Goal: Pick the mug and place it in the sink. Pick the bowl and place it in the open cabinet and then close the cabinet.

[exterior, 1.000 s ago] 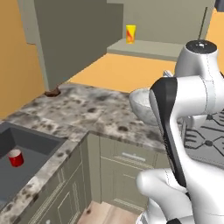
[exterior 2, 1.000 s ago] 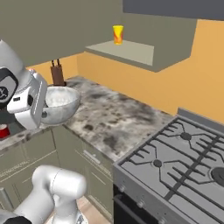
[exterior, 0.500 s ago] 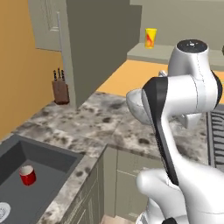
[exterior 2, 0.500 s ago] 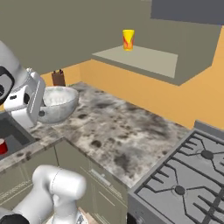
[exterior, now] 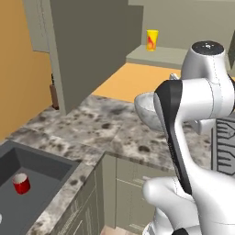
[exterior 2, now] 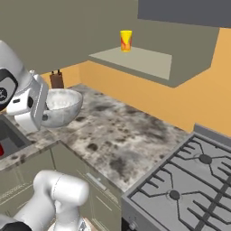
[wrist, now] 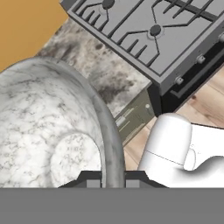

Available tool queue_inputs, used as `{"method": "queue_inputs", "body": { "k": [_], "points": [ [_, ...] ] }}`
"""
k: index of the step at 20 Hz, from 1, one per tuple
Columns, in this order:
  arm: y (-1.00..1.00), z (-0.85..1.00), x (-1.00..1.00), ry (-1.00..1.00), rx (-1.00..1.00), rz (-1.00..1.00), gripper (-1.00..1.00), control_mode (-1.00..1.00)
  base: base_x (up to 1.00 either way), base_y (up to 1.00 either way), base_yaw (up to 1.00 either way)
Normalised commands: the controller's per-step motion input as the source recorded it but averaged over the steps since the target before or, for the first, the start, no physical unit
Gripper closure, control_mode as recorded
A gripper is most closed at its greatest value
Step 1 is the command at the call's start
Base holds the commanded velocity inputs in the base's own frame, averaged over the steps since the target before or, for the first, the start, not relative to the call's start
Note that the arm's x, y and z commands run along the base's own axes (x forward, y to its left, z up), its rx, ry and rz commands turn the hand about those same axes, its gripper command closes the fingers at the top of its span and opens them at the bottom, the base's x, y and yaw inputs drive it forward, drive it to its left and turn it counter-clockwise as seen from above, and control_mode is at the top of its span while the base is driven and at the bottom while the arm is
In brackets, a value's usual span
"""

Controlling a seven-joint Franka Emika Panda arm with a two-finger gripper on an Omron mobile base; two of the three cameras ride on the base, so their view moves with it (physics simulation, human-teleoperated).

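Since the earlier frames the base is being driven, so both base views are being shifted. Bowl (wrist: 52, 131) is being carried above the counter (exterior 2: 117, 135), its rim pinched by gripper (wrist: 113, 178); glossy, probably slippery and heavy.

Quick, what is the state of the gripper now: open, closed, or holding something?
Gripper: closed on the rim of the bowl, one finger inside it and one outside; the bowl is held above the counter.
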Motion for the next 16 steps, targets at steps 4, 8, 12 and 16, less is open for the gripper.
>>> {"method": "queue_inputs", "body": {
  "k": [4,8,12,16],
  "points": [
    [0.00,0.00,0.00,0.00,0.00,0.00,1.00,1.00,0.13,-0.75,-0.14],
    [0.00,0.00,0.00,0.00,0.00,0.00,1.00,1.00,0.00,-0.76,-0.34],
    [0.00,0.00,0.00,0.00,0.00,0.00,1.00,1.00,0.00,-0.61,-0.44],
    [0.00,0.00,0.00,0.00,0.00,0.00,1.00,1.00,0.00,-0.69,-0.43]
  ]
}}
